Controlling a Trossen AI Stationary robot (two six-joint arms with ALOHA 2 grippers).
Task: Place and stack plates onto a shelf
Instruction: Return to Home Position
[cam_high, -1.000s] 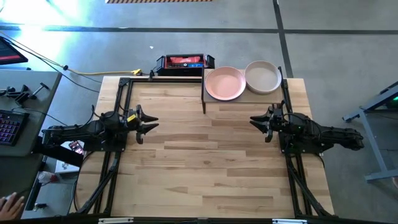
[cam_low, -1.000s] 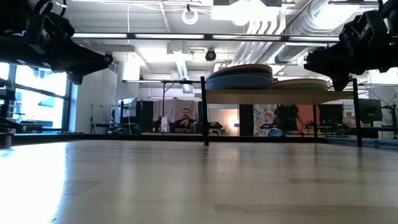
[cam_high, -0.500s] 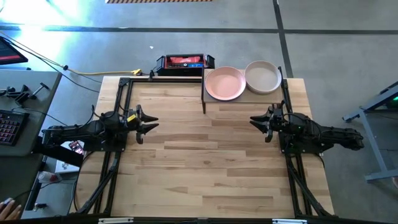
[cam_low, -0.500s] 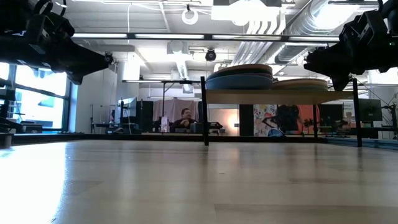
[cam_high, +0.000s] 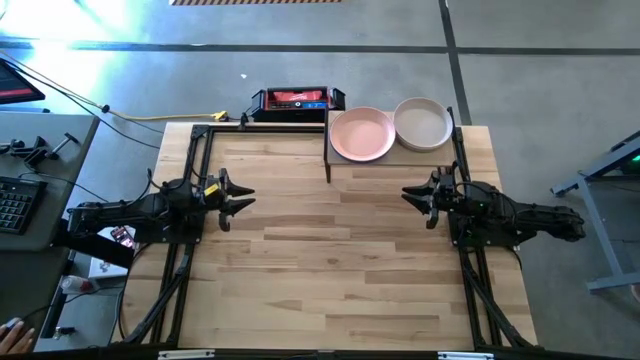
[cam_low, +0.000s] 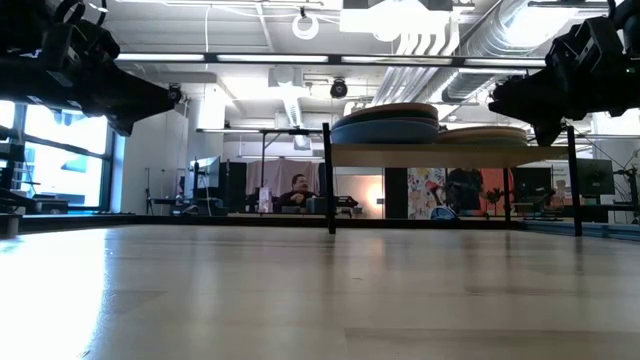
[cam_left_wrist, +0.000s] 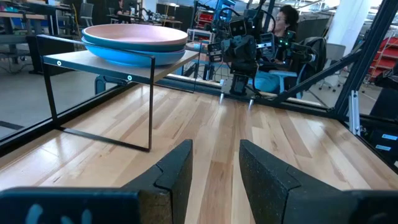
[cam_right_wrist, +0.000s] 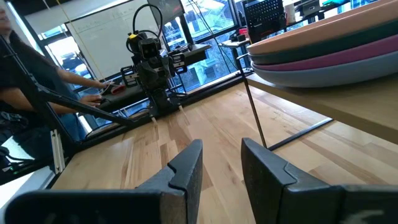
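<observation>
The shelf stands at the table's far right on thin black legs. Two stacks of plates rest on its board: one topped by a pink plate, the other by a beige plate. The left wrist view shows the pink plate lying on a blue one. The right wrist view shows several stacked plates. My left gripper hovers level near the table's left edge, open and empty. My right gripper hovers level near the right edge, just in front of the shelf, also open and empty.
A red-and-black box sits beyond the table's far edge, left of the shelf. The bare wooden tabletop spreads between the two arms and toward the near edge. People sit in the room behind the table.
</observation>
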